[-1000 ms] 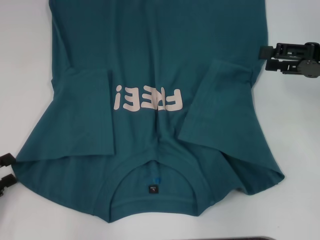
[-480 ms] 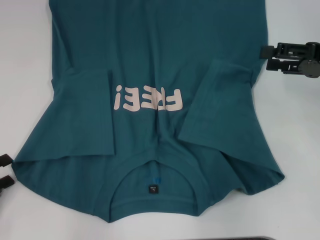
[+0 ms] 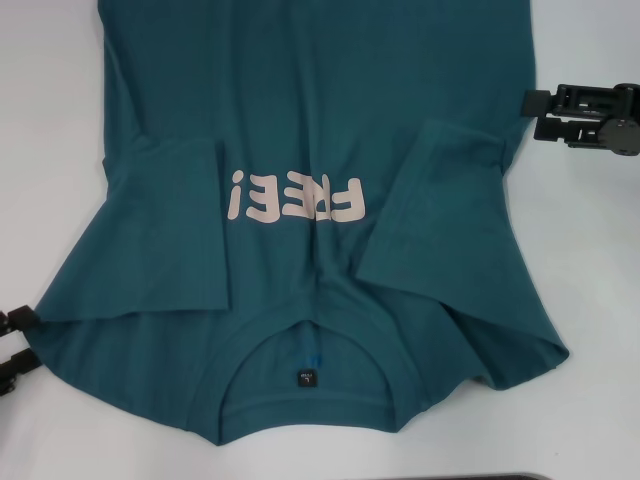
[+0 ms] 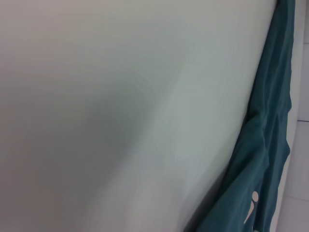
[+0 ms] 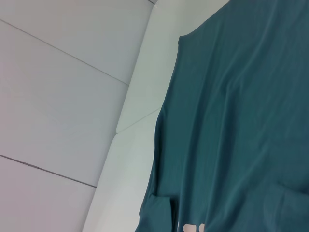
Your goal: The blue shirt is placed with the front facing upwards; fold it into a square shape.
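The blue shirt point(image 3: 310, 130) lies front up on the white table point(image 3: 50, 150), its collar point(image 3: 310, 400) nearest me and the pink lettering point(image 3: 295, 197) upside down. Both sleeves are folded inward over the chest. My left gripper point(image 3: 14, 341) is at the shirt's near left shoulder edge; it is open, with the fingertips just touching the cloth. My right gripper point(image 3: 533, 116) hovers open beside the shirt's right side edge, holding nothing. The left wrist view shows a strip of the shirt point(image 4: 270, 145) beside bare table. In the right wrist view the shirt point(image 5: 231, 121) fills the frame's right part.
A dark flat object point(image 3: 500, 477) peeks in at the near table edge. The table edge point(image 5: 135, 111) and grey floor tiles point(image 5: 58, 96) show in the right wrist view. Bare white table point(image 3: 600, 300) lies on both sides of the shirt.
My left gripper has shifted slightly right, back against the shirt's shoulder edge, after drawing away half a second ago. The right gripper and the shirt have not moved.
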You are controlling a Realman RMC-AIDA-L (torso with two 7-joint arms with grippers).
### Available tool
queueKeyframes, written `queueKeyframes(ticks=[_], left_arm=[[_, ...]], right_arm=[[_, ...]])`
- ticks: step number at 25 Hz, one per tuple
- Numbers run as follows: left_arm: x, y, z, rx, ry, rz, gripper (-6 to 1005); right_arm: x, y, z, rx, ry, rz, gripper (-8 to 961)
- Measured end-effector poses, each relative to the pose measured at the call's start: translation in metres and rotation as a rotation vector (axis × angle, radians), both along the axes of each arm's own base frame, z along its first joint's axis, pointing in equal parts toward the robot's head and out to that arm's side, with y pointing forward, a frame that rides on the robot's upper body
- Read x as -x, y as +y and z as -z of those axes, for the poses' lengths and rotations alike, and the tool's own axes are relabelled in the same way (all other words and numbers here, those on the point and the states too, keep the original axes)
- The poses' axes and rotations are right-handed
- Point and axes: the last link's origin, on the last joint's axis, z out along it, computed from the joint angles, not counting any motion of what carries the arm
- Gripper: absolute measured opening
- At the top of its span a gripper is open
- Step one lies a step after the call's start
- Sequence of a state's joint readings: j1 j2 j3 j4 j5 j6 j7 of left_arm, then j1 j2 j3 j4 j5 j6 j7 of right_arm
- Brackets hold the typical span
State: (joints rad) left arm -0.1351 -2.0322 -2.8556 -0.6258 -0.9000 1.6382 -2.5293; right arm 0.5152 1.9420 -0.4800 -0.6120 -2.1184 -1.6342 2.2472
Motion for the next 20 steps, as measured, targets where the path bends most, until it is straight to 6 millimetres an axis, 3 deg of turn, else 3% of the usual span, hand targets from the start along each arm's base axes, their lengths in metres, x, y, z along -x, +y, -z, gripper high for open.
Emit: queueKeyframes(ticks=[20], left_arm=[[-0.006,0.015,0.000,0.007,0.031,0.040,605]], right_arm=[[0.000,0.000,0.000,0.003,0.002,-0.003,790]])
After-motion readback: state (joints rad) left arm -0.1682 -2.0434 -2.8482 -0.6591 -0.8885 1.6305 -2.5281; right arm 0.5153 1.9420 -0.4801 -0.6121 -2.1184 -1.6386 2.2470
